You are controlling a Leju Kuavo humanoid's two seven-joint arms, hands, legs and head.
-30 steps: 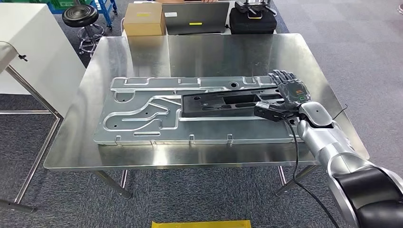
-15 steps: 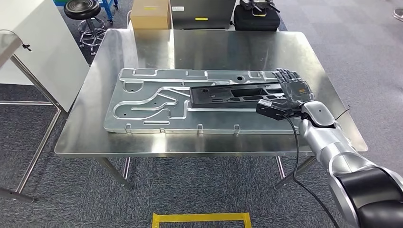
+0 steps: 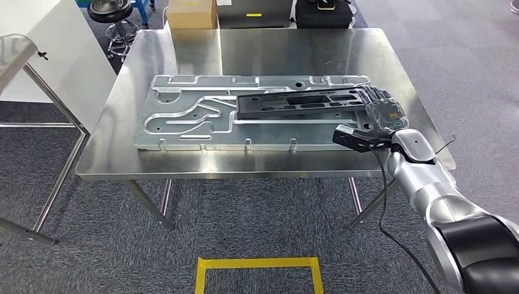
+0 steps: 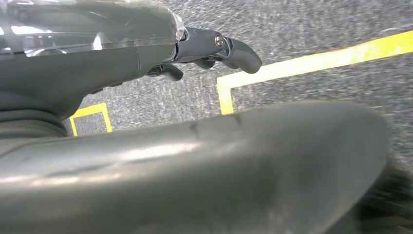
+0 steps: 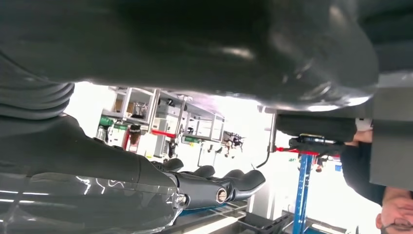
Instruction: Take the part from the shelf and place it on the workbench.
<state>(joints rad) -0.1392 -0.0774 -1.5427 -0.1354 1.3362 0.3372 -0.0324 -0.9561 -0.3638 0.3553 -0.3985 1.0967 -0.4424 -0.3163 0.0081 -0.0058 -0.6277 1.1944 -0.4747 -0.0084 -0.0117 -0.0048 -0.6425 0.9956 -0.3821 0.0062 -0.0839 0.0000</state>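
Note:
The black part [image 3: 294,103], long and flat with cut-outs, lies on a large silver plate [image 3: 183,116] on the steel workbench [image 3: 275,55]. My right hand [image 3: 382,113] lies flat at the part's right end with its fingers stretched out, holding nothing; whether it touches the part I cannot tell. In the right wrist view the right hand [image 5: 214,190] shows dark fingers held straight and side by side. My left hand [image 4: 214,48] hangs over the carpet with nothing in it.
A cardboard box [image 3: 191,13] and dark cases [image 3: 254,12] stand beyond the bench's far edge. A stool [image 3: 110,11] and a white cabinet [image 3: 37,49] are at the left. Yellow tape [image 3: 260,264] marks the floor before the bench. A person [image 5: 389,195] stands nearby.
The whole picture has shifted: the camera moved, and the bench now sits higher and farther in view. The right hand stays at the part's right end.

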